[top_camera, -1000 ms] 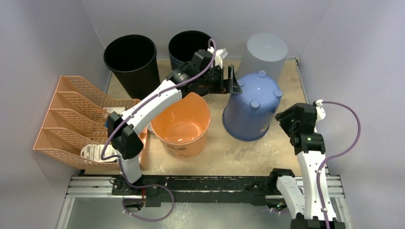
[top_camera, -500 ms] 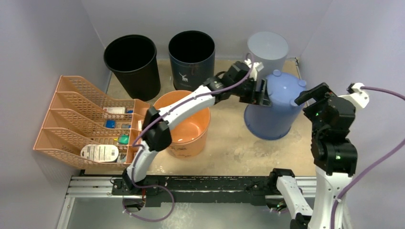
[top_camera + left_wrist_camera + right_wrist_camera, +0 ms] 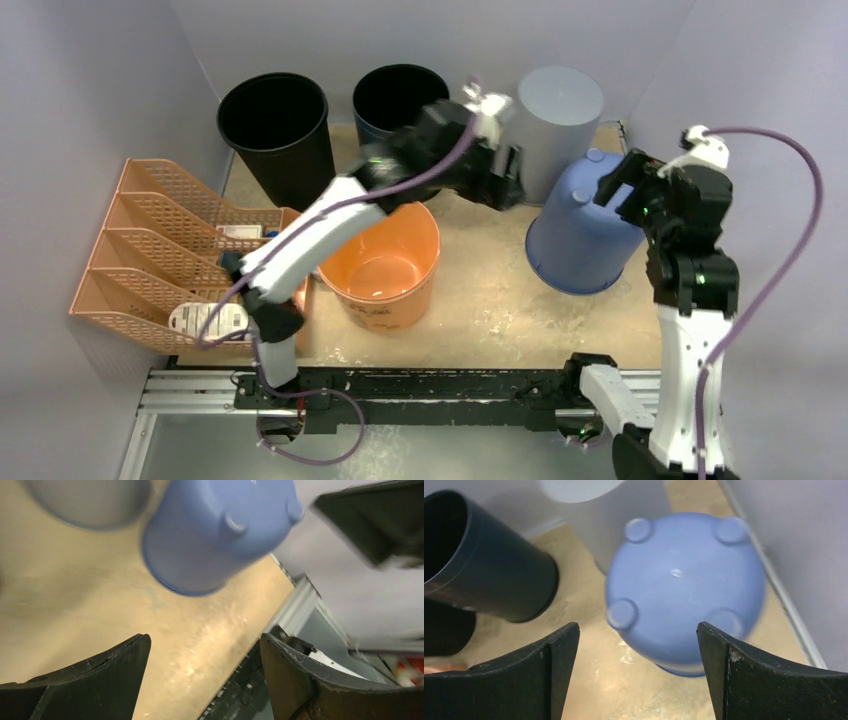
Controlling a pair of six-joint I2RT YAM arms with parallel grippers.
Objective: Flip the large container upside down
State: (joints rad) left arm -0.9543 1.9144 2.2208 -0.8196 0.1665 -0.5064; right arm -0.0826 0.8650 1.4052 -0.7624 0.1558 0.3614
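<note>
The large blue container point(image 3: 583, 232) stands mouth down on the table at the right, its round feet up. It also shows in the right wrist view point(image 3: 684, 585) and, blurred, in the left wrist view point(image 3: 215, 530). My right gripper point(image 3: 620, 186) hovers over its top right edge, open and empty point(image 3: 638, 670). My left gripper point(image 3: 506, 176) is to the left of the container and apart from it, open and empty point(image 3: 204, 645).
A grey upturned bucket point(image 3: 560, 108) stands just behind the blue one. A dark navy bin point(image 3: 398, 98) and a black bin point(image 3: 276, 122) stand at the back. An orange bucket point(image 3: 385, 262) sits mouth up mid-table. An orange file rack point(image 3: 160, 240) is at the left.
The blue container has shifted right. My left gripper has risen a little. My right arm has swung up and in over the container's top.
</note>
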